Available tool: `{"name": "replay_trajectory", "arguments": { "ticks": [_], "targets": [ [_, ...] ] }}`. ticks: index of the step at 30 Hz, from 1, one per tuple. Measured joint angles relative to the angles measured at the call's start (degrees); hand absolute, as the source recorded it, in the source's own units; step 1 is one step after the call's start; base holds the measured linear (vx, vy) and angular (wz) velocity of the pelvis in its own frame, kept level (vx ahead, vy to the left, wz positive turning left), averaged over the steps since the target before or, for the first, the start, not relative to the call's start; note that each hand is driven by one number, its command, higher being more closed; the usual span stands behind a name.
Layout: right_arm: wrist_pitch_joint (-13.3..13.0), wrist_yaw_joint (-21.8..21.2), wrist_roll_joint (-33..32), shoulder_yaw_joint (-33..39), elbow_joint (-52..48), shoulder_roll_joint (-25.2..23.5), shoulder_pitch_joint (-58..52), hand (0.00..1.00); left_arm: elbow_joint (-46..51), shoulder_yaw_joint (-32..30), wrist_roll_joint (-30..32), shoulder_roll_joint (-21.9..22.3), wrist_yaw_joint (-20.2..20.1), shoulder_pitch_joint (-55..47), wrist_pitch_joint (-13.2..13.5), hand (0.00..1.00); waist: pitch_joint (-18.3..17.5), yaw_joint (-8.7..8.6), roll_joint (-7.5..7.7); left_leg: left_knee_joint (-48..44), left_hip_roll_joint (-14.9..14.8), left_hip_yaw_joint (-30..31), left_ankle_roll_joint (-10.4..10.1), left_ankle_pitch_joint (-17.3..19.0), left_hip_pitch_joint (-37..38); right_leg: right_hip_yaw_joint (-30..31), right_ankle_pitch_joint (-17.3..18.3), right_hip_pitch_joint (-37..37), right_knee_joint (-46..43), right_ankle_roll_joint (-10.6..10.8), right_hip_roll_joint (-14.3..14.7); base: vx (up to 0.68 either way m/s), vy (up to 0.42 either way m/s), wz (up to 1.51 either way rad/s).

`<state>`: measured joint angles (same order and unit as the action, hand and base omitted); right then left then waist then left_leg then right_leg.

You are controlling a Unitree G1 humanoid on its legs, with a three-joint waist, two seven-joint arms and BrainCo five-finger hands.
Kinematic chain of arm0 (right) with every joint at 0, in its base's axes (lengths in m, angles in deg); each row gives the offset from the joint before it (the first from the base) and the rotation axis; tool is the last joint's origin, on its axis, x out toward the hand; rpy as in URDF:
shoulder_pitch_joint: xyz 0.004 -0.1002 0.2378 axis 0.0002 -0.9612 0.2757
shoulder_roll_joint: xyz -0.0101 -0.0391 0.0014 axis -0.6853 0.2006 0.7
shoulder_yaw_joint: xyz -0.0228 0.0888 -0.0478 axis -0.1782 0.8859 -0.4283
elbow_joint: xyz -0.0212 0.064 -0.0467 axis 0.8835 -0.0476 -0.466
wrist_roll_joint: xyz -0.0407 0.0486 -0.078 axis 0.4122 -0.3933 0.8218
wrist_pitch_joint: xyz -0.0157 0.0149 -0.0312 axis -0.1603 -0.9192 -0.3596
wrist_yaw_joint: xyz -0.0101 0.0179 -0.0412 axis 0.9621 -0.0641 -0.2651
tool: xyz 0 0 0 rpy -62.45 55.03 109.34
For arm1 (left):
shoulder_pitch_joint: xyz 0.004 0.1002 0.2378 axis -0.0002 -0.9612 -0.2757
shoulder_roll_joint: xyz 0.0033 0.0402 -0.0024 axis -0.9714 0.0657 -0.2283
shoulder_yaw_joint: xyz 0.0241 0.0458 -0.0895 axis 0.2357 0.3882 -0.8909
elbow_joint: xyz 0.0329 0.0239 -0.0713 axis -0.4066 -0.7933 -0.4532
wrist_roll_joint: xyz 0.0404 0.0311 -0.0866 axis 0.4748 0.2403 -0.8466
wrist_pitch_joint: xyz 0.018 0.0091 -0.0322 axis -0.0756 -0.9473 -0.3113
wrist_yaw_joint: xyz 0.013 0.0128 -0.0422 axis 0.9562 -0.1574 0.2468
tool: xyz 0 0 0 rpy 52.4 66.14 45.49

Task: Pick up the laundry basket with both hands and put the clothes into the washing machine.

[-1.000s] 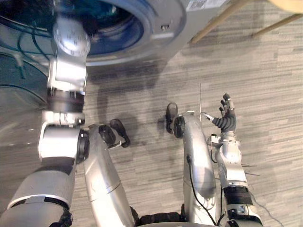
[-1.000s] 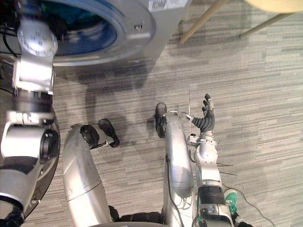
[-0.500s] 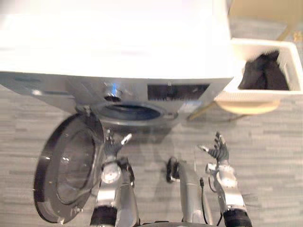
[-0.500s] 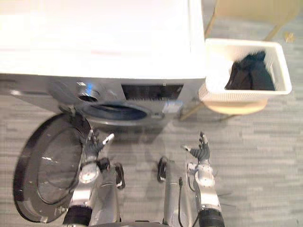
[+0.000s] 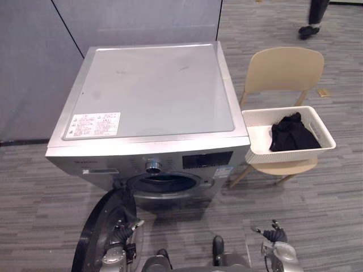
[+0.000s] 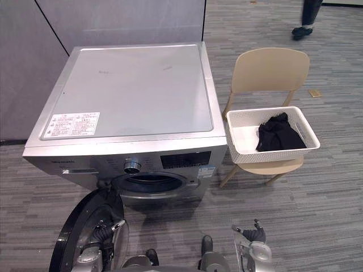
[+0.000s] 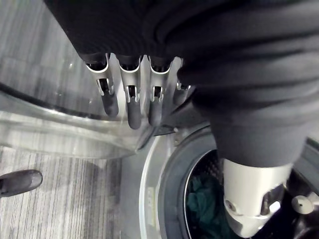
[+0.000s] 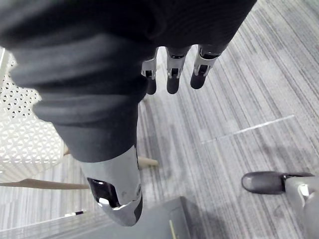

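While the left hand [image 5: 121,232] and right hand [image 5: 275,234] hang open-fingered and empty, one laundry basket [image 5: 289,154] sits on one chair [image 5: 283,68].
One dark clothes heap [image 5: 290,135] lies inside; the one washing machine [image 5: 150,90] beside it has its door [image 5: 86,238] open.

View has swung up & back: camera move, not the things. 1 s ago it took in floor [image 5: 317,215] + drum mouth [image 5: 164,182] close up. 0.5 s ago, washer [image 5: 153,96] front w/ basket [image 5: 317,127] at the edge. Now whole washer, open door [image 5: 96,226], chair [image 5: 283,68], basket w/ dark clothes [image 5: 290,135] & a person's shoe [image 5: 309,29] far back are all in frame. L arm, 1 s ago stretched up at the drum mouth, is drawn back: left robot hand [image 5: 122,231] low by the door's edge. Right robot hand [image 5: 274,234], mid-frame before, now sits at the bottom edge.
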<state>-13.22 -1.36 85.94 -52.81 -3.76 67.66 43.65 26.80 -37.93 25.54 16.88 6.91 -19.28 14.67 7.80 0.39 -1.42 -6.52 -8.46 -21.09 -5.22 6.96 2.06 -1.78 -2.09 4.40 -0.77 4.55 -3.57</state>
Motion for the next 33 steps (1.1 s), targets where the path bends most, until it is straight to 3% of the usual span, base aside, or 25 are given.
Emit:
{"name": "replay_trajectory", "arguments": {
  "ticks": [4, 5, 6, 7, 8, 9, 10, 12, 13, 14, 15, 16, 17, 18, 19, 20, 23, 24, 26, 28, 29, 30, 31, 32, 33],
  "targets": [
    [-0.2, 0.1, -0.1, -0.4, -0.3, 0.1, 2.2, 0.0, 0.0, 0.0, 0.1, -0.4, 0.2, -0.1, 0.0, 0.0, 0.1, -0.36, 0.21, -0.5, -0.6, -6.9, 0.1, 0.5, 0.4, 4.7, -3.5, 4.0, 0.7, -0.5, 1.6, -0.09, -0.012, -1.11],
    [-0.1, 0.1, 0.0, -0.6, -0.4, -0.2, 3.7, 0.0, 0.1, 0.1, 0.1, -0.9, 0.2, -0.1, 0.1, 0.0, 0.2, -0.7, 0.75, -0.8, -1.3, -11.3, 0.3, 1.2, 0.5, -1.6, -2.8, 5.6, 2.0, -3.7, 1.6, -0.12, -0.044, -1.53],
    [-0.1, 0.3, 0.0, -0.5, -0.5, 0.1, 5.0, 0.0, 0.3, 0.4, 0.3, -0.5, 0.2, 0.3, 0.0, 0.0, 0.5, -1.13, -0.25, -1.2, -3.0, -15.2, 0.3, 1.7, 0.6, -14.9, 2.2, 6.8, 0.3, -7.7, -0.3, -0.12, -0.035, -1.74],
    [-0.1, 0.3, 0.1, -0.5, -0.5, 0.1, 5.1, 0.0, 0.5, 0.9, 0.5, -0.5, 0.2, 0.2, 0.0, 0.0, 0.5, -1.07, -0.47, -1.6, -3.9, -17.2, -0.2, 2.1, 0.9, -21.1, 3.1, 6.8, -0.6, -9.1, -1.2, -0.06, -0.035, -1.92],
    [-0.1, 0.3, 0.2, -0.6, -0.4, -0.1, 6.3, 0.0, 0.6, 1.7, 0.6, -0.5, 0.2, 0.1, -0.1, 0.0, 0.7, -0.98, -0.35, -2.5, -5.3, -22.1, -0.9, 2.8, 2.3, -32.4, 4.2, 7.3, -4.3, -10.8, -4.2, 0.01, -0.083, -1.99],
    [-0.1, 0.6, 0.5, -0.6, -0.4, 0.0, 7.1, 0.0, 0.8, 2.4, 0.7, -0.6, 0.1, 0.1, -0.1, 0.0, 0.5, -0.81, -0.12, -3.2, -5.5, -25.9, -1.8, 3.5, 3.9, -39.3, 5.2, 7.7, -8.4, -12.2, -6.8, 0.05, -0.105, -2.26],
    [-0.1, 1.2, 0.7, -0.6, -0.4, 0.2, 7.4, 0.0, 0.9, 2.7, 0.7, -0.8, 0.1, 0.0, 0.0, 0.0, 0.5, -0.71, 0.07, -4.2, -5.7, -29.0, -2.4, 4.2, 5.6, -42.4, 5.2, 7.9, -11.4, -12.2, -8.5, 0.12, -0.208, -2.23],
    [0.0, 1.5, 0.7, -2.3, -0.4, 0.9, 7.6, 0.0, 1.4, 4.1, 1.2, -0.6, 0.1, 0.0, 0.0, 0.0, 0.6, -0.96, -0.06, -11.0, -8.4, -33.1, -3.5, 6.7, 8.2, -40.1, 5.8, 10.3, -17.4, -10.5, -8.8, 0.21, -0.28, -2.31],
    [0.3, 1.4, 0.8, -4.4, -0.1, 1.7, 7.5, 0.0, 2.2, 4.2, 1.3, -0.6, 0.1, -0.1, 0.1, 0.0, 1.1, -0.38, -0.63, -23.3, -13.6, -32.9, -0.8, 8.5, 7.6, -35.9, 6.9, 11.9, -20.9, -9.2, -7.2, 0.2, -0.215, -1.85],
    [0.3, 1.4, 0.8, -4.7, -0.1, 1.9, 7.5, 0.0, 2.3, 4.2, 1.3, -0.6, 0.1, -0.2, 0.1, 0.0, 1.4, -0.21, -1.07, -26.4, -15.1, -32.3, 0.9, 8.6, 7.5, -35.0, 7.6, 11.8, -21.4, -9.2, -6.4, 0.26, -0.244, -2.08],
    [0.5, 1.4, 1.0, -5.5, 0.2, 2.5, 7.2, 0.0, 2.4, 4.7, 1.3, 0.2, 0.1, -0.3, 0.3, 0.0, 2.3, 0.54, -3.32, -39.5, -21.2, -26.8, 10.4, 6.1, 4.9, -31.8, 8.9, 10.9, -21.6, -9.4, -3.0, 0.21, -0.115, -1.85],
    [0.8, 1.6, 1.3, -6.7, 0.7, 3.3, 7.3, 0.0, 2.4, 5.6, 1.3, 1.5, 0.1, -0.8, 0.4, 0.0, 3.4, 0.57, -4.64, -50.0, -22.6, -14.5, 9.9, 6.6, -1.9, -29.4, 9.6, 9.4, -20.7, -9.6, -0.2, 0.21, -0.115, -1.71],
    [0.8, 1.6, 1.3, -6.8, 0.8, 3.3, 7.3, 0.0, 2.4, 5.9, 1.3, 1.7, 0.1, -0.8, 0.4, 0.0, 3.7, 0.53, -4.82, -51.3, -22.0, -12.1, 8.9, 7.2, -3.4, -29.1, 9.6, 9.0, -20.4, -9.6, 0.1, 0.18, -0.047, -1.24],
    [0.9, 1.8, 1.4, -6.7, 1.0, 3.3, 7.2, 0.0, 2.5, 7.0, 1.3, 2.2, 0.0, -0.7, 0.4, 0.0, 4.6, 0.52, -5.26, -53.5, -18.5, -4.5, 5.9, 9.0, -9.1, -27.8, 9.6, 7.2, -19.1, -9.6, 0.8, 0.22, -0.02, -0.78],
    [1.3, 1.9, 1.8, -6.8, 1.0, 3.1, 6.5, 0.0, 2.5, 7.2, 1.2, 2.5, 0.1, -1.3, 0.4, 0.0, 5.7, 0.98, -4.06, -49.5, -12.6, 1.5, 4.3, 9.9, -13.9, -26.4, 9.6, 4.6, -17.1, -9.6, 0.9, 0.28, -0.024, -0.78],
    [1.4, 1.8, 1.9, -6.8, 0.7, 2.8, 6.0, 0.0, 2.6, 7.6, 1.2, 2.4, 0.1, -1.6, 0.4, 0.0, 5.8, 1.34, -3.83, -46.4, -10.5, 2.9, 4.2, 9.9, -14.9, -26.3, 9.6, 3.5, -16.1, -9.5, 0.9, 0.29, -0.009, -0.63],
    [1.5, 1.8, 1.9, -6.2, -1.3, 2.2, 3.2, 0.0, 3.5, 8.8, 1.2, 2.5, 0.1, -3.1, 0.3, 0.0, 5.9, 3.44, -3.87, -26.0, -2.8, 5.5, 1.8, 8.0, -18.2, -26.4, 9.0, 0.4, -12.5, -8.1, 0.9, 0.27, 0.02, -0.36],
    [1.8, 2.1, 1.9, -5.5, -1.2, 2.1, 2.6, 0.0, 3.6, 8.7, 1.3, 2.7, 0.1, -2.9, 0.3, 0.0, 6.0, 3.78, -3.63, -17.0, 0.5, 6.8, 1.3, 3.7, -18.2, -26.4, 8.9, -0.5, -10.9, -7.1, 0.8, 0.23, 0.039, -0.08],
    [1.8, 2.7, 1.9, -5.4, -1.3, 1.5, 2.6, 0.0, 3.7, 8.5, 1.3, 2.7, 0.2, -3.2, 0.3, 0.0, 5.3, 4.65, -3.0, -10.1, 3.3, 6.9, 4.0, -1.5, -15.8, -26.5, 7.7, -2.9, -6.8, -4.9, 0.6, 0.34, 0.065, 0.04],
    [1.8, 3.0, 1.9, -4.8, -1.3, 1.7, 3.0, 0.0, 3.7, 8.6, 1.7, 3.4, 0.1, -2.3, 0.3, 0.0, 4.5, 4.64, -2.58, -7.4, 5.4, 7.0, 6.2, -2.5, -15.7, -27.7, 7.8, -3.3, -5.3, -3.2, -0.4, 0.37, 0.096, 0.43],
    [1.8, 3.2, 1.9, -4.2, -1.2, 1.8, 3.2, 0.0, 3.6, 8.5, 1.6, 4.2, 0.0, -2.0, 0.4, 0.0, 4.7, 4.77, -1.9, -8.3, 6.3, 7.0, 8.1, -1.3, -15.6, -28.9, 9.9, -3.4, -8.1, -0.7, -2.1, 0.38, 0.154, 0.65],
    [1.8, 3.6, 2.3, -3.2, -1.1, 1.7, 2.6, 0.0, 3.4, 8.8, 1.7, 4.5, 0.0, -1.8, 0.4, 0.0, 4.7, 4.59, -1.77, -8.4, 7.8, 7.1, 9.4, 0.0, -13.6, -29.7, 13.0, -3.0, -16.4, 2.6, -5.8, 0.49, 0.198, 0.77],
    [1.8, 3.7, 2.5, -2.4, -1.1, 1.6, 2.2, 0.0, 2.8, 9.0, 1.7, 4.6, 0.0, -1.7, 0.4, 0.0, 4.8, 4.25, -1.51, -8.3, 8.7, 8.0, 9.7, 0.7, -11.9, -29.4, 14.3, -2.6, -22.7, 3.6, -8.4, 0.52, 0.197, 1.08],
    [1.9, 3.7, 2.7, -1.5, -1.0, 1.6, 1.4, 0.0, 2.1, 9.6, 1.7, 4.4, 0.1, -2.0, 0.3, 0.0, 4.6, 3.25, -0.9, -7.9, 11.3, 10.9, 10.4, 2.1, -8.2, -28.6, 14.2, -0.9, -36.8, 3.6, -13.7, 0.47, 0.145, 1.27],
    [1.9, 3.7, 2.9, -1.5, -0.9, 1.7, 0.8, 0.0, 2.1, 9.9, 1.7, 3.8, 0.1, -2.3, 0.3, 0.0, 4.2, 2.7, -0.02, -7.8, 13.2, 13.9, 11.2, 3.2, -4.5, -25.7, 9.2, 2.0, -49.3, 2.2, -18.0, 0.62, 0.068, 1.63]
  ]
}}
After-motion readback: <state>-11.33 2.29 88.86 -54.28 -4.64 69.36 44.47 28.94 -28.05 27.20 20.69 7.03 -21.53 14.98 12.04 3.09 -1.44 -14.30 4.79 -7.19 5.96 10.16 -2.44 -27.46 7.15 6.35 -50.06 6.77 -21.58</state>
